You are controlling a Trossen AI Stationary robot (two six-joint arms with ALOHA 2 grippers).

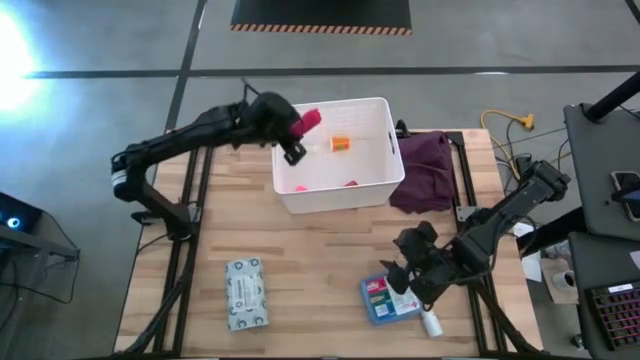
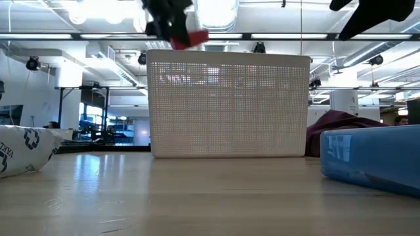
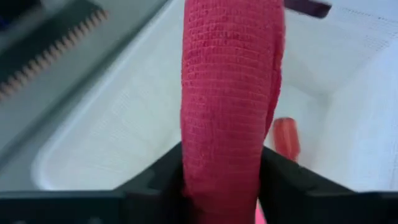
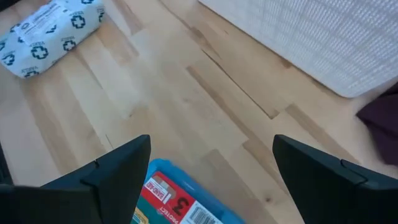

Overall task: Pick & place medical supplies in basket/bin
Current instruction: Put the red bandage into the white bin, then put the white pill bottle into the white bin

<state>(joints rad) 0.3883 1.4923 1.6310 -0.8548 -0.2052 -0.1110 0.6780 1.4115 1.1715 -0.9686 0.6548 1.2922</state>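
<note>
My left gripper [image 1: 297, 128] is shut on a red roll of woven wrap [image 1: 311, 120], above the far-left part of the white ribbed bin [image 1: 385, 180]. In the low view the red roll [image 2: 194, 37] is above the bin's rim [image 2: 230, 58]. An orange bottle [image 1: 341, 144] and small pink items [image 1: 298, 186] lie on the bin's floor. My right gripper [image 1: 402, 274] is open and empty high above the flat blue first-aid box [image 1: 385, 298], which lies flat on the table. The grey-green packet [image 1: 246, 293] lies on the table at the near left. My left gripper pinches the red roll by its near end [image 3: 219, 163] between its two fingers [image 3: 163, 171], one on each side. The fingers come slanting from the table's left. The roll sticks out forward past the fingertips, lifted clear above the bin's inside.
A dark purple cloth [image 1: 424, 168] lies against the bin's right side. A small white bottle [image 1: 431, 322] lies near the blue box by the front right edge. Bare wood [image 1: 320, 250] lies between the bin and the near items.
</note>
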